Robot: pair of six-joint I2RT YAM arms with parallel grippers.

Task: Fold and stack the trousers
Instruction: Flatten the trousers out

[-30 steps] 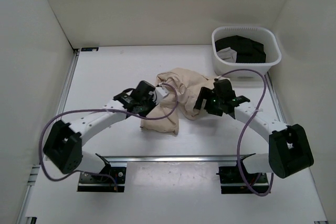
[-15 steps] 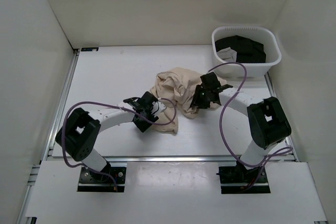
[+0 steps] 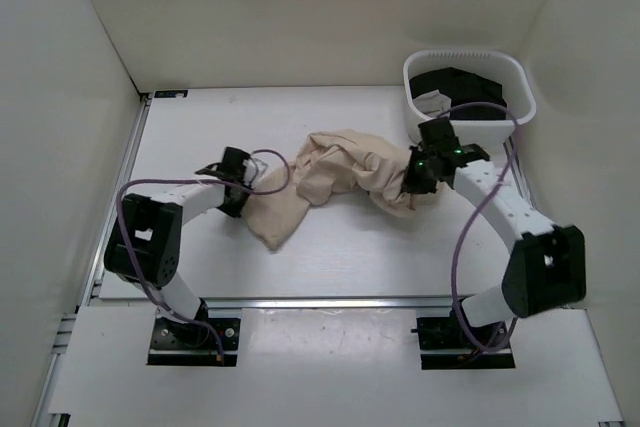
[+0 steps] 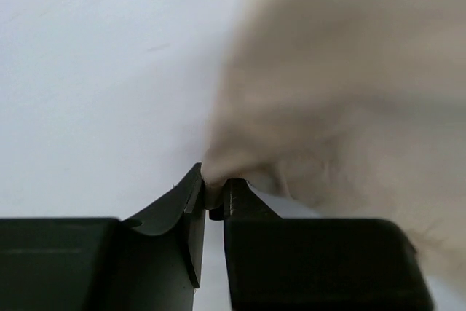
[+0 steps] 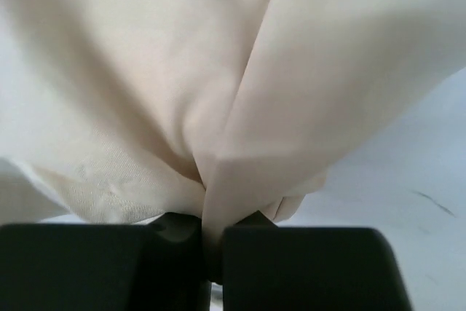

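Saw tan trousers (image 3: 335,172) stretched in a bumpy strip across the middle of the white table (image 3: 190,137). Found the left claw (image 3: 242,192) at the left end of the cloth, low by the table top. Checked it from the left wrist: pinched tight on a small bit of the trousers' edge, with the fingers (image 4: 191,213) almost touching. Found the right claw (image 3: 414,183) at the right end of the strip, just in front of a white basket (image 3: 468,55). Checked it from the right wrist: squeezed together on a fold of the cloth, with tan cloth across most of that view. Spotted dark clothes (image 3: 462,87) in the basket, maybe folded, but too small to be sure. Saw the thickest lump near the middle of the strip and a flat flap on the left, spread toward the near edge of the table.
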